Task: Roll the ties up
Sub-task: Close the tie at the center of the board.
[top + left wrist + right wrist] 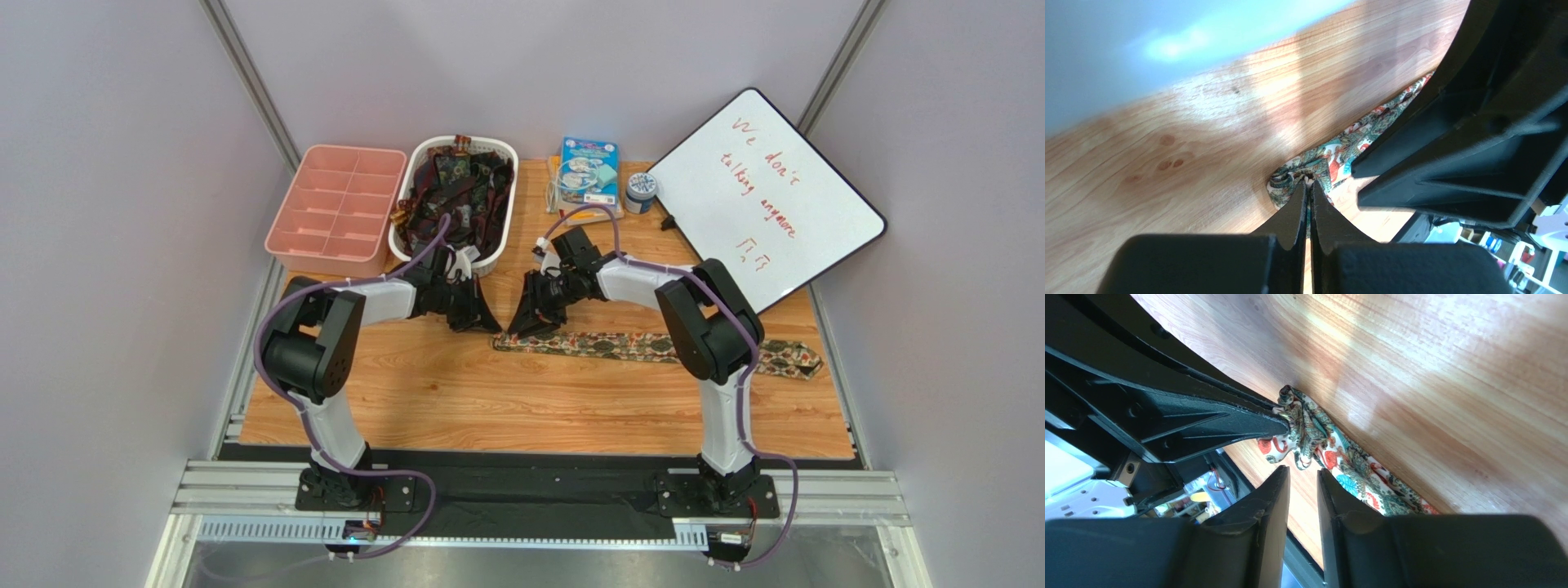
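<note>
The floral-print tie [638, 347] lay flat along the wooden table [491, 404], running from the middle out to the right, its left end bunched up. The left gripper [1309, 184] was closed tight, pinching that bunched end. The right gripper [1303, 473] stood just beside it with its jaws a little apart, holding nothing.

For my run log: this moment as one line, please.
left gripper: shut on end of floral fabric necktie | right gripper: open beside it | wooden table: necktie laid out
</note>
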